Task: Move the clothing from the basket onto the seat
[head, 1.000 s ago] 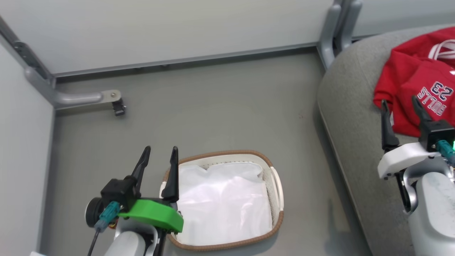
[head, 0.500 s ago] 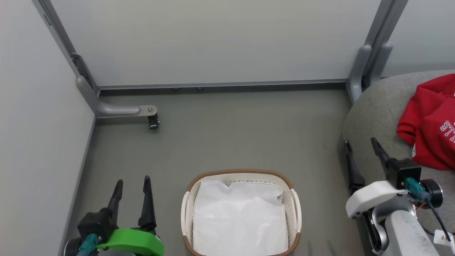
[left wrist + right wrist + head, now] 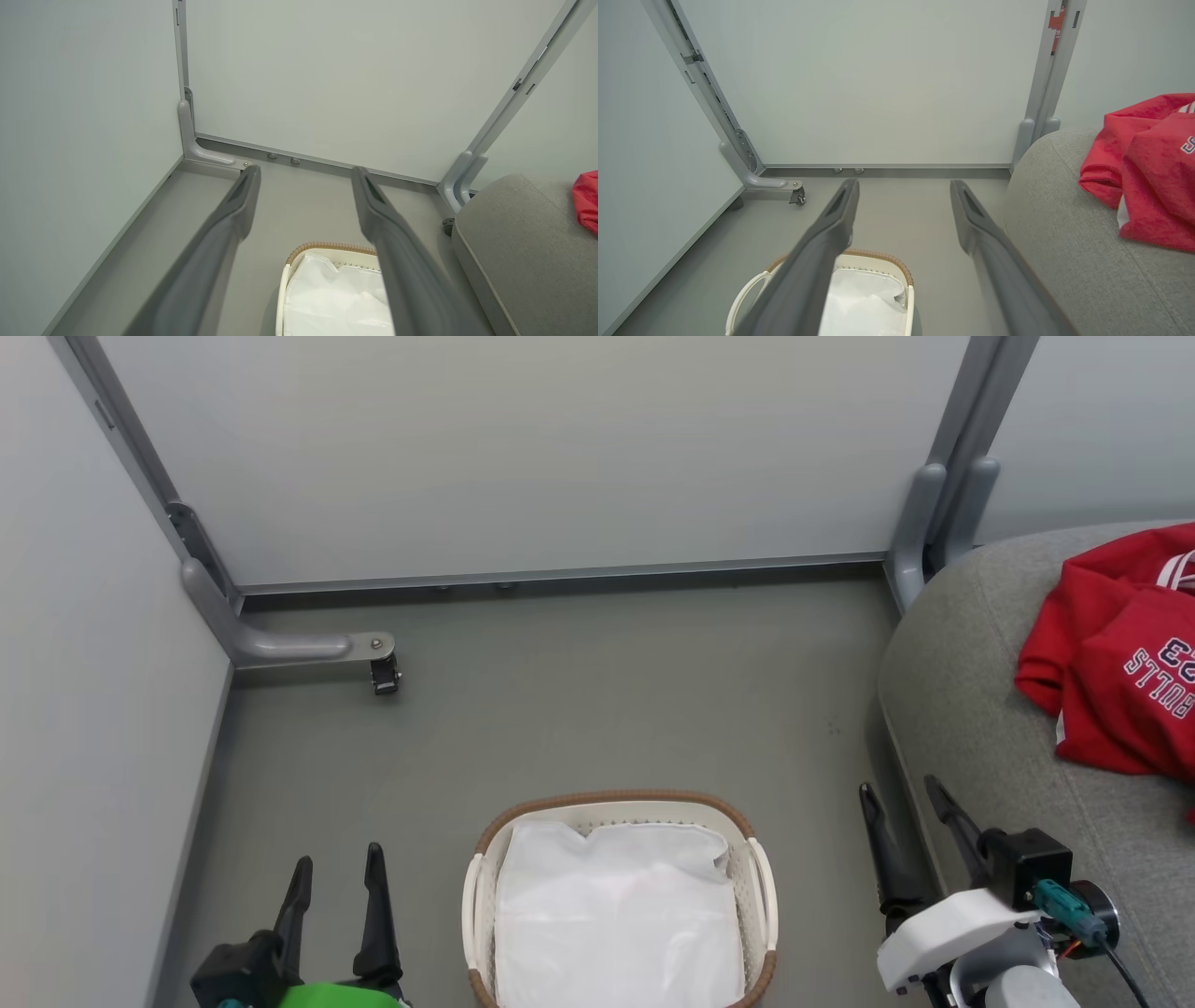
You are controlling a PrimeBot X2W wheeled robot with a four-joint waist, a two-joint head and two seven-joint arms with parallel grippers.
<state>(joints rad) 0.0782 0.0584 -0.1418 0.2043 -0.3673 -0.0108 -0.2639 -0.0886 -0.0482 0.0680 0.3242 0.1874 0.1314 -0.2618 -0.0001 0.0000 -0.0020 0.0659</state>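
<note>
Grey floor (image 3: 597, 709), basket (image 3: 616, 800) down to its liner (image 3: 616, 915), red clothing (image 3: 1120, 700) on the seat (image 3: 971, 709): my right gripper (image 3: 901, 793) has drawn back from it, spread empty like my left gripper (image 3: 338, 859), so I reckon I'm done.

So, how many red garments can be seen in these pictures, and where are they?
2. The garment printed BULLS 23 lies on the seat; the garment with white trim lies right behind it. Both run past the picture's edge, so another could be hidden.

left tool (image 3: 337, 859) btm left, fingers apart, empty, right tool (image 3: 899, 787) btm right, same, both pointing up
</note>
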